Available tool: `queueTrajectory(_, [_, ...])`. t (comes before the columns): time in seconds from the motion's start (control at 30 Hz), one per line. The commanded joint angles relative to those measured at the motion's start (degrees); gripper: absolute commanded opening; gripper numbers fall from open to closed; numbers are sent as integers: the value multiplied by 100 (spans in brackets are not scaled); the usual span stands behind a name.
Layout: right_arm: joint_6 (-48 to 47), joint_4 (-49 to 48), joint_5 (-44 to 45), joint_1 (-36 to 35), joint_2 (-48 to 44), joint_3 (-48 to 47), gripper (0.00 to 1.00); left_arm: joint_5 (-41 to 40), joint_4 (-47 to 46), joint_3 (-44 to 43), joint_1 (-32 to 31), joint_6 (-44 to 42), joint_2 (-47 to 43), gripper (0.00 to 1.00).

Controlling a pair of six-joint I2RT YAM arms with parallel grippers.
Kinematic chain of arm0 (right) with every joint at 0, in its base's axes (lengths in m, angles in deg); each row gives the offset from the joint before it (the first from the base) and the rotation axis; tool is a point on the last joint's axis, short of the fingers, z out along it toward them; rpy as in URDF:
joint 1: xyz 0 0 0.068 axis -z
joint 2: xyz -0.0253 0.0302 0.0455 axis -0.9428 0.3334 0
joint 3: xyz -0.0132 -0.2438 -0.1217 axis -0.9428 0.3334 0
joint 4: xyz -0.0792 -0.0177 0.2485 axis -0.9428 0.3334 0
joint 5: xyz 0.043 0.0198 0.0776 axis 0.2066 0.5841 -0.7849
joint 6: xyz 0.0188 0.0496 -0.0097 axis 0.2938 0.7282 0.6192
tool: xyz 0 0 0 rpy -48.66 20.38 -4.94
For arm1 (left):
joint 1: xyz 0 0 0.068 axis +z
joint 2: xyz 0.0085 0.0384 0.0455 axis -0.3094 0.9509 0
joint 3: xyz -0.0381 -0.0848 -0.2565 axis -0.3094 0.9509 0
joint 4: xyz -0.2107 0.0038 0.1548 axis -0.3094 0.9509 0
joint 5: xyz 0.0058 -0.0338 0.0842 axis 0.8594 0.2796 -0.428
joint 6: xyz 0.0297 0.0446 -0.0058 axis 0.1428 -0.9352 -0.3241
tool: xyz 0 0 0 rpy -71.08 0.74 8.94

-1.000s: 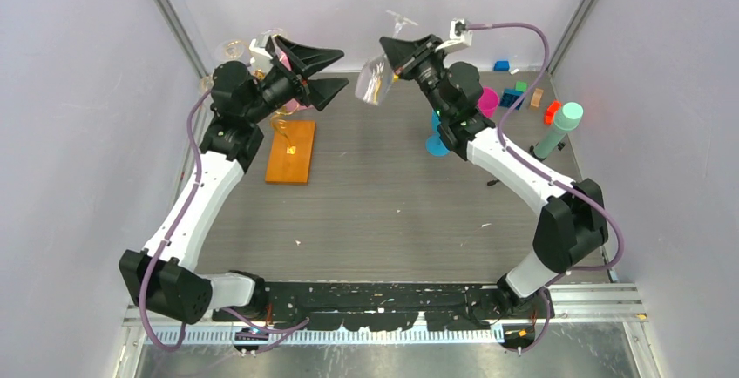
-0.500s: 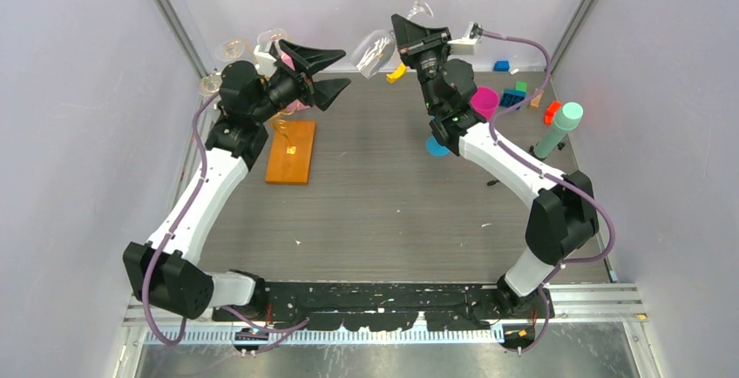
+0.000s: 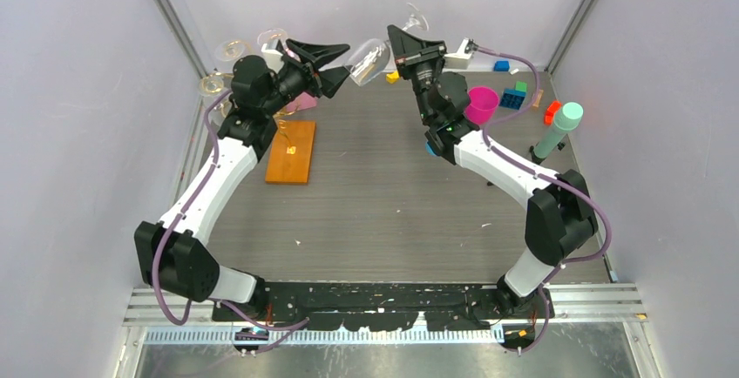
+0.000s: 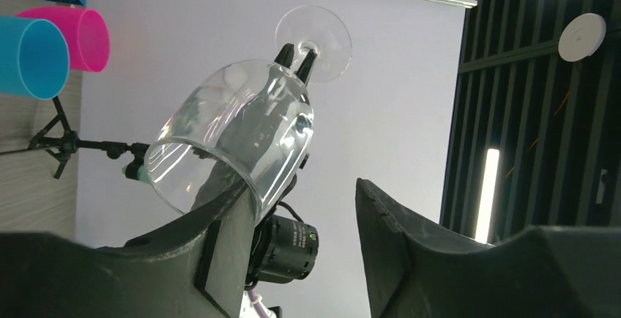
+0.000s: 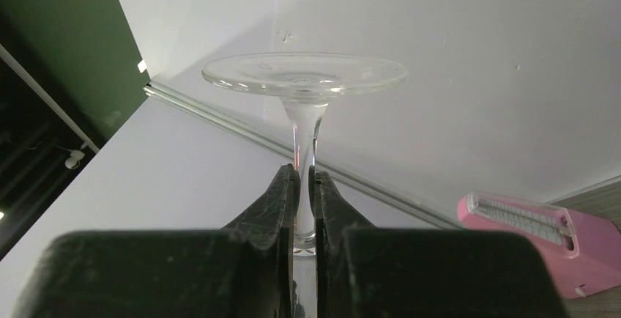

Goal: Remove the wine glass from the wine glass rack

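Right jaws pinch the stem of the glass [image 5: 302, 124], held tilted, foot up, over the far edge of the worktop [image 3: 375, 186]. Left jaws spread, one finger at the bowl rim. Glass hangs clear of the rack [image 3: 290, 153] at far left. Removal looks done; set-down or handover is probably left.

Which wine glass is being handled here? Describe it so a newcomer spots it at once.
Look above the far edge of the table, midway across. There the right gripper pinches the stem of a clear wine glass, tipped with its foot uppermost. Unlike the other glasses bunched by the rack at far left, it hangs in mid-air.
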Motion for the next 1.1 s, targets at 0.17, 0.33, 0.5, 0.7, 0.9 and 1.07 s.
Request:
queueTrajectory(0.17, [264, -603, 96, -111, -333, 212, 0, -437, -1370, -225, -137, 405, 147, 35])
queueTrajectory(0.33, [149, -670, 48, -120, -359, 316, 0, -470, -1566, -243, -151, 444, 233, 13])
queueTrajectory(0.5, [143, -699, 8, -120, -384, 359, 0, -485, -1640, -250, -168, 400, 293, 0])
queueTrajectory(0.7, [143, -882, 53, -121, -409, 451, 14, -505, -1874, -278, -166, 388, 386, 0])
queueTrajectory(0.9, [239, -1083, 63, -120, -332, 414, 29, -531, -2164, -262, -169, 332, 388, 0])
queueTrajectory(1.07, [186, -1270, -5, -120, -292, 425, 35, -526, -2291, -286, -161, 312, 411, 0])
